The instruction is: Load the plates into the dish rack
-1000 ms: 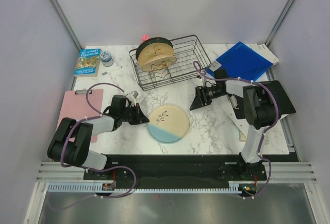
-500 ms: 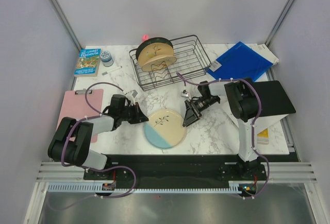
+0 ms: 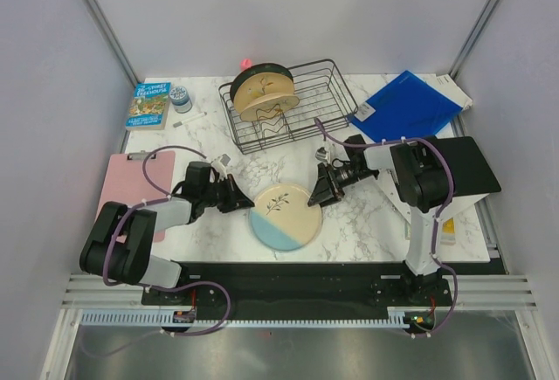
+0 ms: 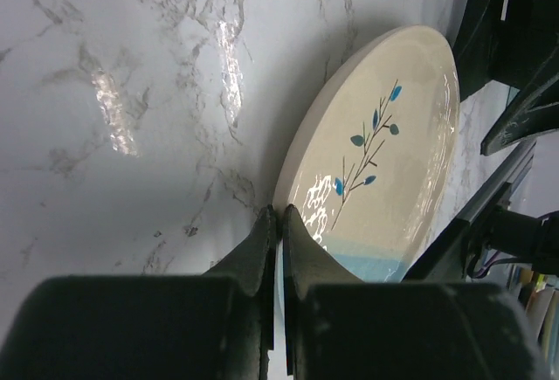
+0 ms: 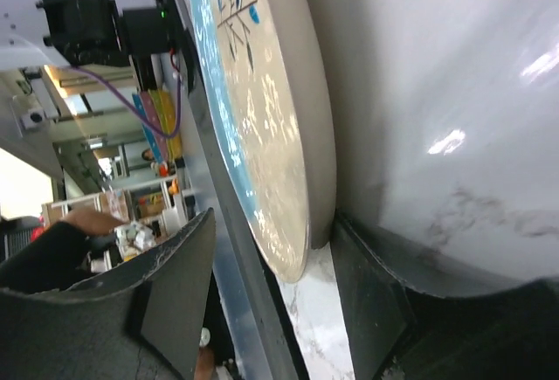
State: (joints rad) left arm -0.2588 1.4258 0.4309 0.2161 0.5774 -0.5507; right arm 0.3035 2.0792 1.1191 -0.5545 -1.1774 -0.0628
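Observation:
The cream-and-light-blue plate [image 3: 286, 214] with a sprig lies on the marble table near the front. My left gripper [image 3: 245, 202] is shut, its tips [image 4: 278, 214] touching the plate's [image 4: 384, 162] left rim with nothing between them. My right gripper [image 3: 318, 193] is open and low at the plate's right rim; in the right wrist view the plate's edge [image 5: 262, 109] stands between its two open fingers [image 5: 376, 293]. The black wire dish rack [image 3: 314, 105] stands at the back. Tan plates [image 3: 262, 97] and a dark one [image 3: 262, 72] stand upright in its left end.
A pink clipboard [image 3: 129, 190] lies at the left, with a book [image 3: 148, 105], a small jar [image 3: 181, 98] and a pen [image 3: 189, 119] behind it. A blue folder [image 3: 409, 105] and a black box [image 3: 463, 166] are at the right.
My right gripper has swung from the back right down to the plate's right rim. The plate shifted slightly on the table. My left gripper stays at the left rim.

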